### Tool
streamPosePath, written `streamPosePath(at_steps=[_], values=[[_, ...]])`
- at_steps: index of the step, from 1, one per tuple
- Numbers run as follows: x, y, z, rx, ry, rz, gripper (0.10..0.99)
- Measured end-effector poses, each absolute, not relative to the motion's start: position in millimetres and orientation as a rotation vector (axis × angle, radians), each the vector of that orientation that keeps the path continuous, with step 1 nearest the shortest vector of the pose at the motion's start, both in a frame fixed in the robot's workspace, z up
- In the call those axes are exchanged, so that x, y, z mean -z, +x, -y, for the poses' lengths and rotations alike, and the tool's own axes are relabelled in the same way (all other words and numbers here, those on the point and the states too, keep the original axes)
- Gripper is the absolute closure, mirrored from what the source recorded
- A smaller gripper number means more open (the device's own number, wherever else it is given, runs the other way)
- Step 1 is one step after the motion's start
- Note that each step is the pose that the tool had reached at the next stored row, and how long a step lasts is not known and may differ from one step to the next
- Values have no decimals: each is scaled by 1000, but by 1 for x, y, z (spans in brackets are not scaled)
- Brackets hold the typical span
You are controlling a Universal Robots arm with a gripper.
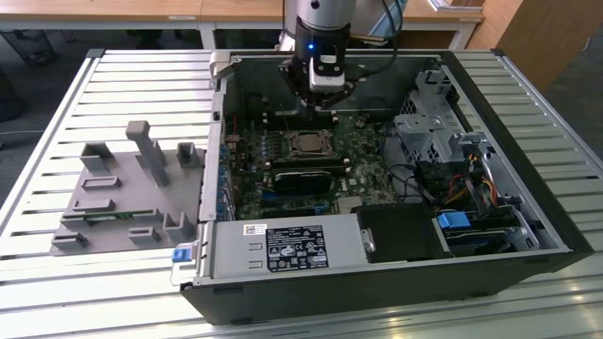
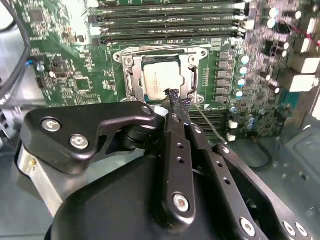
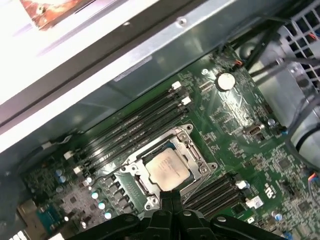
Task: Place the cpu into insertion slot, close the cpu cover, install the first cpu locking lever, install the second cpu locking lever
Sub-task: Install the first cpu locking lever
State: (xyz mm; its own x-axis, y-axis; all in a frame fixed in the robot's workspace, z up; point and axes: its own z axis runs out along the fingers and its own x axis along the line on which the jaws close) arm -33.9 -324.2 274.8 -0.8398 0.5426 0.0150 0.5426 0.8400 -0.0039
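Note:
The cpu [image 1: 307, 143] lies flat in the insertion slot [image 1: 291, 138] on the green board inside the open computer case. In both wrist views its silver face [image 2: 159, 79] [image 3: 167, 170] shows through the cut-out of the cpu cover [image 2: 131, 80] [image 3: 199, 161], which lies down around it. A thin wire lever [image 2: 210, 125] sticks out from the slot's side. My gripper [image 1: 320, 106] hangs above the board just behind the slot. Its fingers [image 2: 173, 107] are pressed together with nothing between them, their tip at the cover's edge [image 3: 170, 200].
Long black memory slots [image 2: 170, 25] [image 3: 135, 127] run beside the socket. A black card [image 1: 303, 176] and the power supply [image 1: 282, 248] sit nearer the case front. Drive cage and cables [image 1: 443, 162] fill the exterior view's right. A grey fixture [image 1: 123, 191] lies on the slatted table [image 1: 56, 296].

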Motion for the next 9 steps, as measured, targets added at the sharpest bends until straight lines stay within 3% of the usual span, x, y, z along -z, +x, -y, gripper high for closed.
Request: streamPosePath(at_steps=[9], values=[[-274,-34,324,1,-665,3054,980]])
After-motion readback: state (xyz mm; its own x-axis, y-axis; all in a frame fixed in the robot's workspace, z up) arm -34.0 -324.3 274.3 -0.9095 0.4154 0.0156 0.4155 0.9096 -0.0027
